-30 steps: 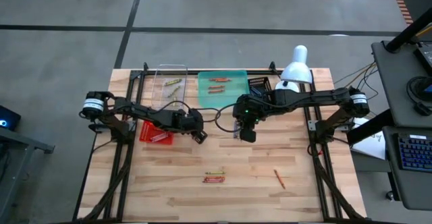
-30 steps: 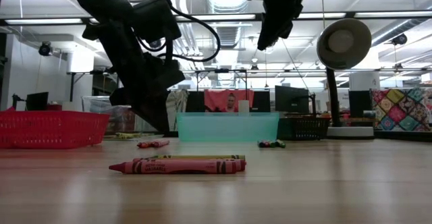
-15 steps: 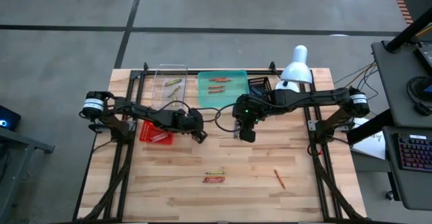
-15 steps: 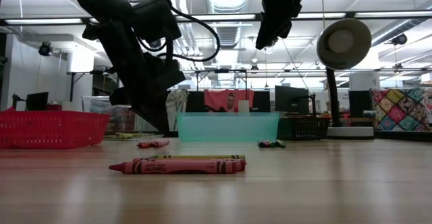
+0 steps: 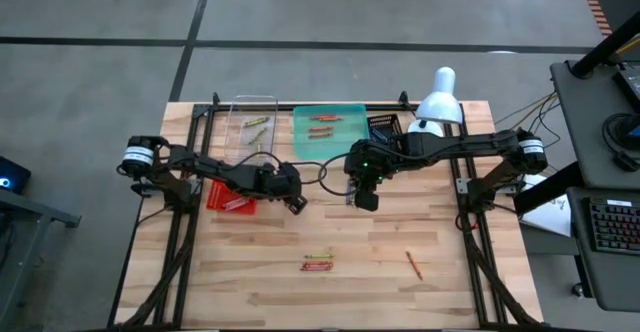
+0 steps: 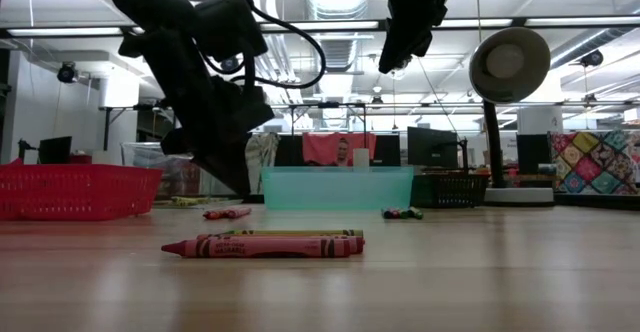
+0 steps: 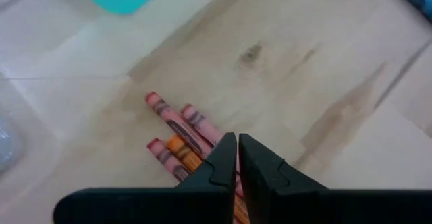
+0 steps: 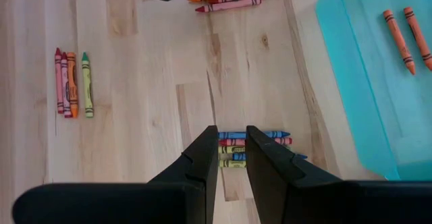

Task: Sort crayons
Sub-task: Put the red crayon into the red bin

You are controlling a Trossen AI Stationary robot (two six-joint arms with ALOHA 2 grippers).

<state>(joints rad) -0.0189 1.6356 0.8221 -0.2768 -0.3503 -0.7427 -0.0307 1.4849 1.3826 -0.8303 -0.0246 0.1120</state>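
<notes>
Crayons lie in small groups on the wooden table. One red and orange group (image 7: pixel 177 133) lies under my left gripper (image 7: pixel 237 158), which is shut and low over it; the fingers hide the group's near ends. A blue, red and yellow-green group (image 8: pixel 255 145) lies far below my right gripper (image 8: pixel 231 135), which is nearly shut and raised high (image 6: pixel 395 60). Another group (image 5: pixel 318 263) lies toward the near edge, with a lone orange crayon (image 5: pixel 413 264) to its right. In the high view both grippers, left (image 5: pixel 295 201) and right (image 5: pixel 365 200), are mid-table. My left gripper's shut fingertips (image 7: pixel 226 158) point slanting down at the near ends of the red and orange crayons (image 7: pixel 196 126). The fingers hide where they meet, so I cannot tell whether they touch the crayons. The crayons lie flat on the table.
At the far edge stand a clear tray (image 5: pixel 240 107) with yellow-green crayons, a teal tray (image 5: pixel 345 144) with orange crayons, a black basket (image 5: pixel 383 127) and a white lamp (image 5: pixel 437 102). A red mesh basket (image 5: pixel 230 197) sits left of my left gripper. A person shows beyond the table (image 6: pixel 343 152).
</notes>
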